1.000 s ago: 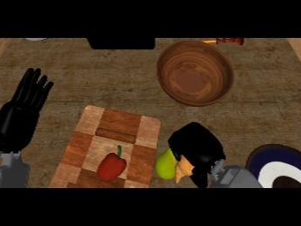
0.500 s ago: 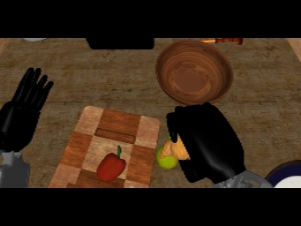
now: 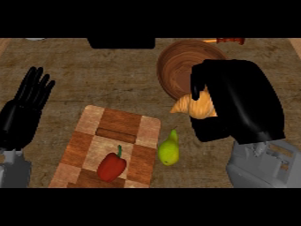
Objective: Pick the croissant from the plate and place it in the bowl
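Observation:
My right hand is shut on the golden-brown croissant, whose tip pokes out to the left under the curled fingers. Hand and croissant hover at the near right edge of the wooden bowl, which sits at the back of the counter and is partly covered by the hand. The plate is mostly out of view. At the left of the view my left hand rests open, fingers up.
A checkered wooden cutting board lies in the front middle with a red bell pepper on it. A green pear lies just right of the board. A dark object sits at the back edge.
My right hand has carried the croissant from the front right up and back to the bowl's near edge. The plate has mostly dropped out of view. My left hand has not moved.

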Controlling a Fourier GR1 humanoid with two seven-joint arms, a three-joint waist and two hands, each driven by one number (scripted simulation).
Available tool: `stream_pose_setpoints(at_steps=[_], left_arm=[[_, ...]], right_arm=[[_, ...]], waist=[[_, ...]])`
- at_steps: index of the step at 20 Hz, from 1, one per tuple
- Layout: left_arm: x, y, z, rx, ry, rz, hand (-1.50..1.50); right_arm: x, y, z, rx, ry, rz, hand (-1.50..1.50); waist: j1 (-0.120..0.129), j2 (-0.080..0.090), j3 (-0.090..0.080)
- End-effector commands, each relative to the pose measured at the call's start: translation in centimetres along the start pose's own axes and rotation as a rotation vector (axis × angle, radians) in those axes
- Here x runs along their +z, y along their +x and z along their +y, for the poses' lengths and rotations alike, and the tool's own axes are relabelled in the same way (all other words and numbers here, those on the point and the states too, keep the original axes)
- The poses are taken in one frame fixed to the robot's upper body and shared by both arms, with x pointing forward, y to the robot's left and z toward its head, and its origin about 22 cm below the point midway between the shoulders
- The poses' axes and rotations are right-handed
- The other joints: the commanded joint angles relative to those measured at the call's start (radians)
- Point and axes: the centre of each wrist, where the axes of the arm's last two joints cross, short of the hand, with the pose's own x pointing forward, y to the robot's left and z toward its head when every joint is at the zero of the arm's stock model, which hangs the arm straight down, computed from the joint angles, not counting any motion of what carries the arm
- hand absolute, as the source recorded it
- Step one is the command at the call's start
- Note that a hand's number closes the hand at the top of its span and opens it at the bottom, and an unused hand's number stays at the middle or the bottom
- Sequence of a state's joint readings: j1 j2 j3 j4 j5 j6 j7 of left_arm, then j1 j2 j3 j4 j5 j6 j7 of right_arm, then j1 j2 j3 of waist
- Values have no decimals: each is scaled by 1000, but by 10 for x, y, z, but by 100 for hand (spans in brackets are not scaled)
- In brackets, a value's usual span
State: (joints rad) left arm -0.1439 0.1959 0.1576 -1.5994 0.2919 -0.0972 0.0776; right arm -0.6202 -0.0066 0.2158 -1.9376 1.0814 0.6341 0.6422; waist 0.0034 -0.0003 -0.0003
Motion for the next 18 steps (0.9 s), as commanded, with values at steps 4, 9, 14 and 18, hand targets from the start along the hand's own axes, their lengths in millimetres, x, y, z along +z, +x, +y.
stream_pose_setpoints(at_steps=[4, 9, 14, 18], left_arm=[[2, -4, -7, 2, -5, -6, 0], [12, 3, -9, 4, -11, -2, 0], [-4, -1, 5, -16, -3, -17, 0], [-6, 1, -10, -4, -20, -34, 0]], right_arm=[[-55, -40, 17, -81, -88, 89, 150], [-98, -71, 20, -157, -106, 114, 150], [-139, -87, 25, -192, -98, 93, 150], [-154, -111, 61, -146, -67, 112, 150]], waist=[[8, 4, 1], [18, 4, 1], [17, 8, 0], [25, 11, 1]])
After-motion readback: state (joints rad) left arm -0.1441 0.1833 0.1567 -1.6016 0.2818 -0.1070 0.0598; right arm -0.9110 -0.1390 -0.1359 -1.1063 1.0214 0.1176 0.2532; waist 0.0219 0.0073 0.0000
